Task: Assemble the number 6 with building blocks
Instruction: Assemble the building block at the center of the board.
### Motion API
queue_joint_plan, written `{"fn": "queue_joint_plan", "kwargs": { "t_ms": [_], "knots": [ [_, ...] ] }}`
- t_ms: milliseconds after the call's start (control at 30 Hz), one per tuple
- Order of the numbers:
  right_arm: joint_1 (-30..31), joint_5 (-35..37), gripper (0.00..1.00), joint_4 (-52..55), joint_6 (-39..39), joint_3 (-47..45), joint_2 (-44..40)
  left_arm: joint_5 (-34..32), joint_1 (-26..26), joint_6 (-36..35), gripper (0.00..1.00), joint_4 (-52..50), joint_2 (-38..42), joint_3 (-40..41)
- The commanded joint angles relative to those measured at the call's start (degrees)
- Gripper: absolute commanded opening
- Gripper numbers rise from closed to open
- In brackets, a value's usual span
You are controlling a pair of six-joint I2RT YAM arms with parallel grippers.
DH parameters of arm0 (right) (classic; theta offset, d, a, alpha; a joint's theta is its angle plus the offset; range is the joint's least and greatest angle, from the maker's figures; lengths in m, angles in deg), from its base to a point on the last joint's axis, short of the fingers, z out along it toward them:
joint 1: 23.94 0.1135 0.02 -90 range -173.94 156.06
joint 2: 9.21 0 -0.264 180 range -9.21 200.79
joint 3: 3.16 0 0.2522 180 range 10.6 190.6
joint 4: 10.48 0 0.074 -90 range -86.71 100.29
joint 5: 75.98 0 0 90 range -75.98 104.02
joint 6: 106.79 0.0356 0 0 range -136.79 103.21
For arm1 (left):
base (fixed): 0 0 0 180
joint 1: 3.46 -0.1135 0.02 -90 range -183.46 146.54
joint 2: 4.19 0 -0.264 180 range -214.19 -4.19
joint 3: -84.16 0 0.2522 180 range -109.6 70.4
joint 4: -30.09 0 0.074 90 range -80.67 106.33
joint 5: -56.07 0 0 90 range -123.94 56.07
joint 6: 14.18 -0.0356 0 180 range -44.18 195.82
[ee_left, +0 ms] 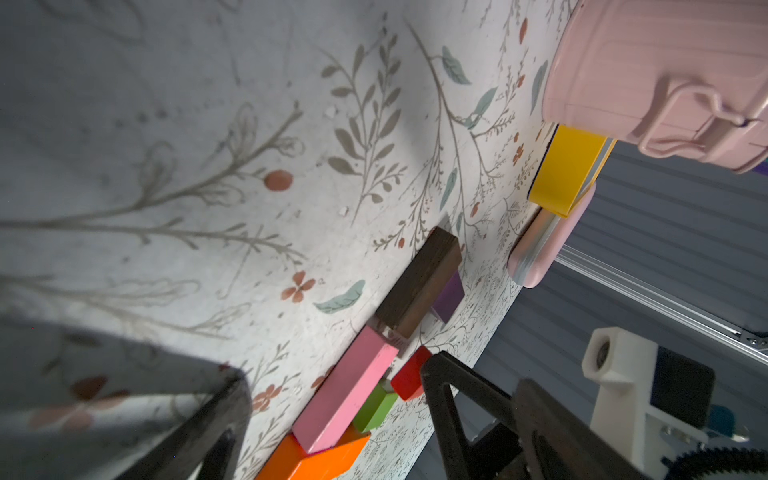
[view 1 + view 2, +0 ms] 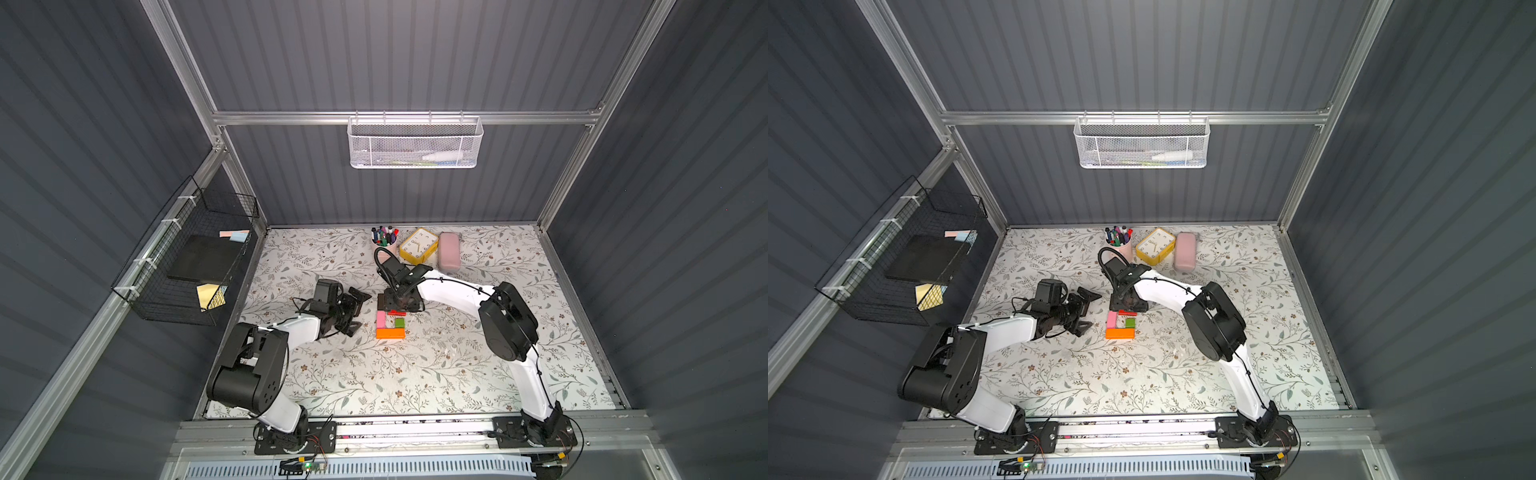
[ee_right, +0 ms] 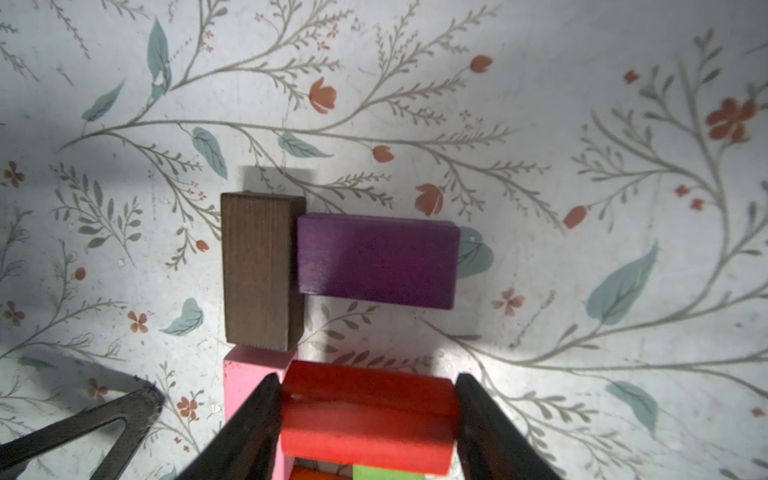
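Clamped: right gripper (image 3: 366, 380) on red block (image 3: 365, 419), one finger on each short end, pointed down over far part of number 6 (image 2: 1120, 331), mid-mat. Can't tell if red block is resting on mat or just off it. Held crosswise, left end by pink block (image 3: 243, 386), w/ green cube (image 3: 386, 473) just on near side.

Past that, twd far wall: brown block (image 3: 259, 270) lengthwise, in line w/ pink block, end to end. Adj. to it, purple block (image 3: 376, 262) crosswise, short end touching brown block's right side near far end. Bare strip of mat btwn purple block and red block. Both mostly hidden under right gripper in both top views.

At near end: orange bar (image 2: 390, 333) crosswise as base, pink block running far from its left end, green cube just beside its right part.

Just left of figure: left gripper (image 2: 356, 311), jaws spread wide, empty, turned on its side, apart from all blocks.

Further out on floral mat (image 2: 415, 374), along far edge, left to right: pen cup (image 2: 384, 241), yellow clock (image 2: 419, 246), pale pink case (image 2: 449, 250), apart from figure.

On far wall, white mesh basket (image 2: 415, 143); on left wall, black wire basket (image 2: 187, 266).
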Motion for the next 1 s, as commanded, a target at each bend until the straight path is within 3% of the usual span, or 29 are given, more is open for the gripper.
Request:
{"fn": "queue_joint_plan", "kwargs": {
  "t_ms": [0,967],
  "knots": [
    [0.2,-0.5,0.62,0.2,0.1,0.8,1.6,-1.7,-0.5,-1.7,0.99,-4.0,-2.2,2.2],
    [0.2,-1.7,0.63,-0.7,-0.4,0.6,2.5,-1.7,-0.5,-1.9,0.99,-4.3,-2.3,1.9]
  ]
}}
